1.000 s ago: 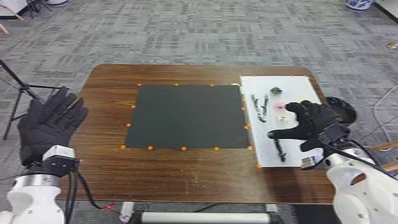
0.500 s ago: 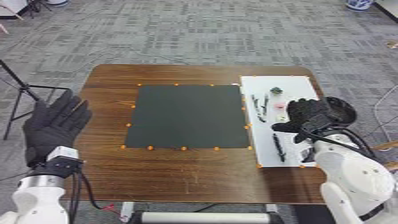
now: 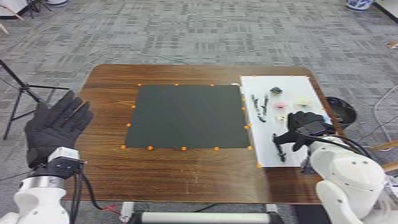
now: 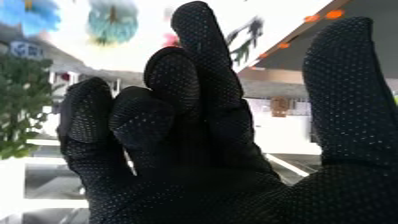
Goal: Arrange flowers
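Lab-like office room, grey patterned carpet point(image 3: 204, 37), black tripod point(image 3: 24, 86), white robot arms point(image 3: 352, 171), trailing cables point(image 3: 87, 190)

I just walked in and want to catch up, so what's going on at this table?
A robot seems to be getting ready to arrange flowers. Its right hand is at the white sheet, among small flower heads and dark stems, with nothing visible in its grasp. Its left hand is open at the table's left side. The flower heads and stems lie on the sheet, beside a dark square, so the arranging looks not yet begun.
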Available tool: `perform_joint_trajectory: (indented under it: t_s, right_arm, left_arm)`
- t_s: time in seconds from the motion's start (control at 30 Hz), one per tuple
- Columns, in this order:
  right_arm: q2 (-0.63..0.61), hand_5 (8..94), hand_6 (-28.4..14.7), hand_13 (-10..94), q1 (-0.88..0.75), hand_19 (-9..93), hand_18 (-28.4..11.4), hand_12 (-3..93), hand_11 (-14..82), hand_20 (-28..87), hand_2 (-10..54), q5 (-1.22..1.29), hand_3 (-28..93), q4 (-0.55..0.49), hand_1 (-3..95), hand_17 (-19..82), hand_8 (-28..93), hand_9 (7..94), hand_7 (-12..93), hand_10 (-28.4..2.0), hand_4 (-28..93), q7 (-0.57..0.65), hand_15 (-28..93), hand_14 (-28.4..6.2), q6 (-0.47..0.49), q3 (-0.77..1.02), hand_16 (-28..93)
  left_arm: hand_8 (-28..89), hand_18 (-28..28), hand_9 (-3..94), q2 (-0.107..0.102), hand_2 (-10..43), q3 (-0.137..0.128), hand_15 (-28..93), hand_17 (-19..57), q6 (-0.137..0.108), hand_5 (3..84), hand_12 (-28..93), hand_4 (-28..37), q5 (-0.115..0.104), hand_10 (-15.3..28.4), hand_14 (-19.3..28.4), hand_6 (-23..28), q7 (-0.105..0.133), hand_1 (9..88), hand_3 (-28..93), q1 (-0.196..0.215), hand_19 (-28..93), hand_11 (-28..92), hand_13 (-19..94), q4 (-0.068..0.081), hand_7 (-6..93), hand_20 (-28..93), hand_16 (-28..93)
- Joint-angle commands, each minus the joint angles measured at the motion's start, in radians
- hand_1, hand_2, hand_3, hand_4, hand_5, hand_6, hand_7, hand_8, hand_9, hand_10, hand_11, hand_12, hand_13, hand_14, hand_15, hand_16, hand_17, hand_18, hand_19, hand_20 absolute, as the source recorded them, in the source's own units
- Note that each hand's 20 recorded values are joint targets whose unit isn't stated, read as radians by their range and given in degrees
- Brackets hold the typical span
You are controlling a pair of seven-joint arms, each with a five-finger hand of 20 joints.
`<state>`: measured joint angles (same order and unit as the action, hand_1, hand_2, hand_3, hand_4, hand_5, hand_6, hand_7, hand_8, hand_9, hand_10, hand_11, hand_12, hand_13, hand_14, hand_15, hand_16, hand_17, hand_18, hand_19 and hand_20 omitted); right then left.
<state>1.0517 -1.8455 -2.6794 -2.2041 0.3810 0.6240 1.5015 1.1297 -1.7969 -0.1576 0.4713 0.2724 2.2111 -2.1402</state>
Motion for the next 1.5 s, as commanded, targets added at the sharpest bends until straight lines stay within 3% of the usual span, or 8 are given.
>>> perform_joint_trajectory:
  t_s: [0.03,0.47,0.57,0.73,0.87,1.1,1.33,1.5]
  right_arm:
    - [0.014,72.7,-4.2,61,-0.022,85,-25.9,48.0,56.1,40,-9.5,-0.013,64,0.029,28.4,36,-10,64.5,31,-18.2,-25,0.001,78,-17.5,-0.004,-0.036,49]
    - [0.031,73.3,-4.1,61,-0.008,85,-25.9,46.5,55.0,39,-9.5,-0.048,65,0.086,32.1,36,-9,64.5,28,-18.2,-24,0.008,77,-17.0,0.041,-0.087,48]
    - [0.032,72.5,-3.8,62,-0.022,85,-25.6,46.2,55.5,38,-9.5,-0.064,66,0.092,35.7,37,-8,64.5,30,-17.8,-24,0.017,77,-16.7,0.036,-0.107,47]
    - [0.049,70.7,-3.5,64,-0.026,86,-25.1,45.9,56.5,37,-9.5,-0.038,63,0.106,47.1,38,15,65.2,33,-16.6,-25,0.048,77,-15.8,0.078,-0.123,46]
    - [0.058,73.1,-2.7,65,-0.037,87,-25.0,53.7,52.3,36,-9.5,-0.034,62,0.112,52.6,40,17,68.0,34,-14.3,-23,0.057,77,-15.0,0.079,-0.126,47]
    - [0.064,75.9,-1.2,69,-0.060,89,-24.9,56.5,51.2,36,-9.5,0.000,63,0.099,54.5,43,20,71.3,38,-13.2,-22,0.058,77,-14.0,0.048,-0.114,46]
    - [0.048,72.8,-1.1,70,-0.082,90,-24.6,56.8,50.8,34,-9.4,-0.027,70,0.059,48.8,44,22,72.0,50,-13.7,-16,0.070,76,-13.8,-0.194,-0.115,46]
    - [0.033,72.4,-1.3,70,-0.080,90,-24.3,56.9,50.9,33,-8.2,-0.031,71,0.027,48.1,44,22,71.6,51,-14.1,-16,0.060,76,-13.2,-0.314,-0.114,46]
  left_arm:
    - [-9,15.8,33.3,0.014,14.4,0.004,25,-6.8,0.000,41.7,8,-28.3,0.003,15.7,15.8,9.2,-0.015,24.5,67,0.006,40,20,26,0.000,9.4,9,-4]
    - [-9,15.9,33.4,0.017,14.5,0.000,26,-6.8,0.001,41.7,8,-28.3,0.002,15.7,15.9,9.3,-0.015,24.5,67,0.012,40,20,26,-0.002,9.4,9,-4]
    - [-9,15.9,33.4,0.013,14.5,0.005,26,-6.9,-0.008,41.8,8,-28.3,-0.001,15.7,15.9,9.3,-0.011,24.5,67,0.010,40,20,26,-0.001,9.4,9,-4]
    - [-9,16.0,33.7,0.009,14.6,0.014,27,-6.9,-0.002,42.6,9,-28.3,-0.008,15.9,15.8,9.6,-0.010,24.6,67,0.009,40,20,26,0.002,10.0,9,-4]
    - [-9,16.0,33.8,0.008,14.6,0.011,27,-6.9,-0.006,42.6,9,-28.3,-0.011,16.0,15.9,9.5,-0.007,24.5,67,0.013,40,20,26,0.002,10.1,9,-4]
    - [-9,16.0,33.7,0.009,14.6,0.013,27,-6.9,-0.009,42.5,9,-28.3,-0.023,15.9,15.8,9.5,-0.007,24.5,67,0.014,40,20,26,0.005,10.1,9,-4]
    - [-9,16.0,33.7,0.008,14.7,0.007,27,-6.9,-0.014,42.5,9,-28.3,-0.025,16.0,15.9,9.5,-0.001,24.5,67,0.021,40,20,26,0.003,10.2,9,-4]
    - [-9,16.0,33.7,0.006,14.7,0.009,27,-6.9,-0.011,42.4,9,-28.3,-0.025,15.9,15.9,9.5,0.000,24.6,67,0.023,40,20,26,0.001,10.1,9,-4]
